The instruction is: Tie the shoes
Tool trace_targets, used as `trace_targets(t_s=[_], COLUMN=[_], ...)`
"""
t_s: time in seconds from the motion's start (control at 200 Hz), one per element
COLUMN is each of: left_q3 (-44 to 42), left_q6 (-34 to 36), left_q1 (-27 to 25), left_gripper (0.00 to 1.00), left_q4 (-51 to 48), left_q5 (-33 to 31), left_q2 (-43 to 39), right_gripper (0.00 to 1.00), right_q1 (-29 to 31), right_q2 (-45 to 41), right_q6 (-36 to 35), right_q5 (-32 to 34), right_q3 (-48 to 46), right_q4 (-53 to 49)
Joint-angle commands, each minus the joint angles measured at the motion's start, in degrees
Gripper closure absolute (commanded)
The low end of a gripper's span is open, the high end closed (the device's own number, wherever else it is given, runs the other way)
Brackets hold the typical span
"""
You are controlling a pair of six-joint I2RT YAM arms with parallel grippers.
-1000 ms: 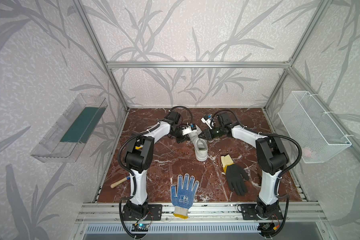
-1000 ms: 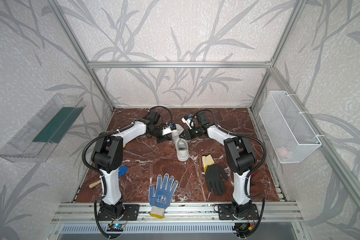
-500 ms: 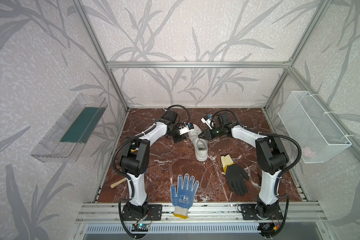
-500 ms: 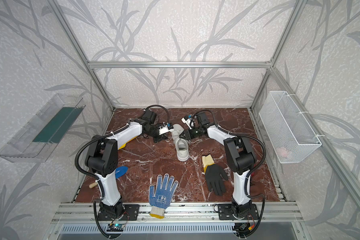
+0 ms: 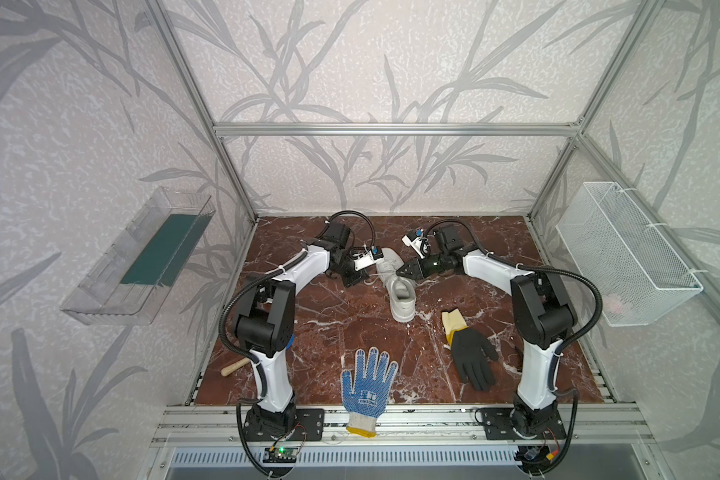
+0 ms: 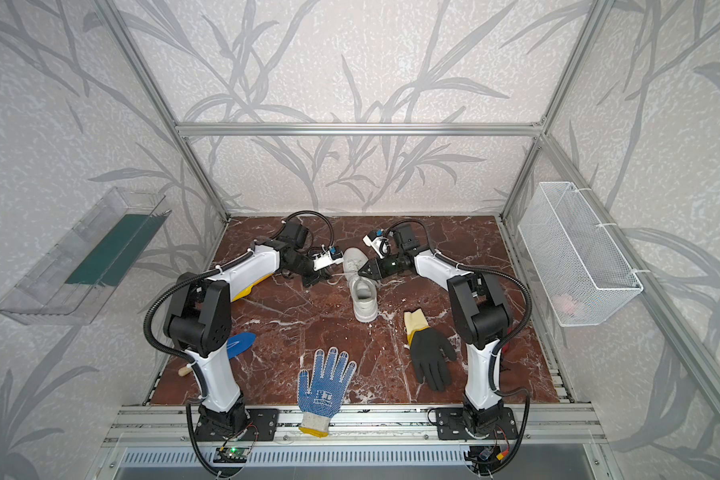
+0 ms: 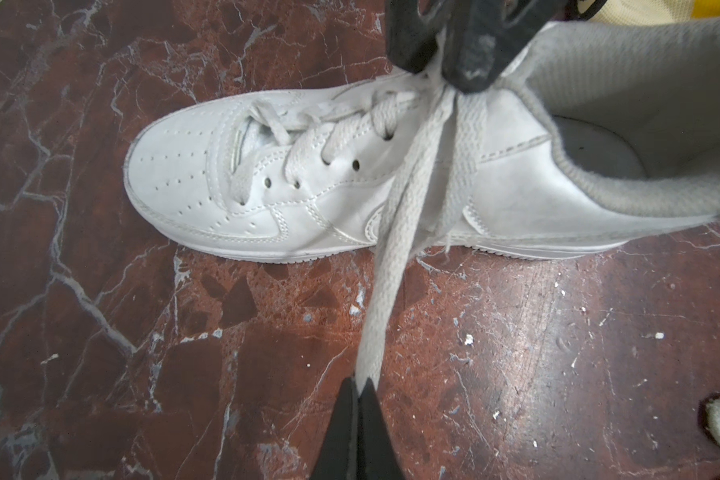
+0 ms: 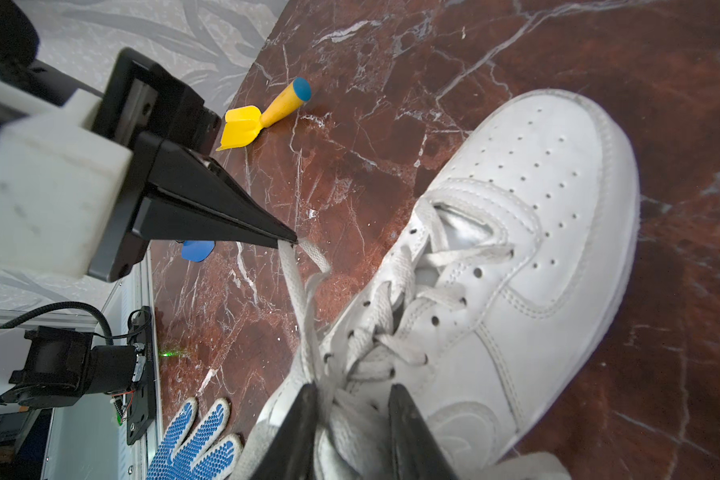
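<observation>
One change: the left gripper, clamped shut on a lace, has drawn outward from the sneaker, and that strand now runs taut from the throat. Meanwhile the right gripper stays at the top eyelets, jaws part-way closed around bunched lace; real pinch or not, cannot tell. The sneaker stands upright mid-tabletop between both arms, toe toward the back wall. Judgement: a crossing is being cinched. No bow loops visible, so the tying looks early.
</observation>
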Motion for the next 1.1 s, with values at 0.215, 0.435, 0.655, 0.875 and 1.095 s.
trace_targets(t_s=[0.215, 0.435, 0.655, 0.875, 1.095], left_q3=[-2.2, -3.1, -3.6, -4.8, -4.8], left_q6=[0.5, 0.8, 0.9, 0.9, 2.4], left_q1=[1.6, 2.6, 2.8, 3.3, 3.7], left_gripper=[1.00, 1.00, 1.00, 1.00, 1.00], left_q4=[-0.2, 0.0, -0.4, 0.2, -0.7], left_q5=[0.2, 0.8, 1.7, 2.1, 4.7], left_q2=[-3.4, -4.3, -3.9, -4.1, -4.0], right_gripper=[0.69, 0.70, 0.69, 0.70, 0.70], right_q1=[-0.5, -0.5, -0.6, -0.5, -0.6], right_q2=[2.1, 2.0, 2.0, 2.0, 2.0], right_q6=[-0.7, -0.8, -0.8, -0.8, -1.1], right_q5=[2.5, 2.4, 2.3, 2.1, 1.9], right_q3=[0.3, 0.2, 0.3, 0.4, 0.3], right_q4=[-4.2, -4.4, -4.3, -4.4, -4.6])
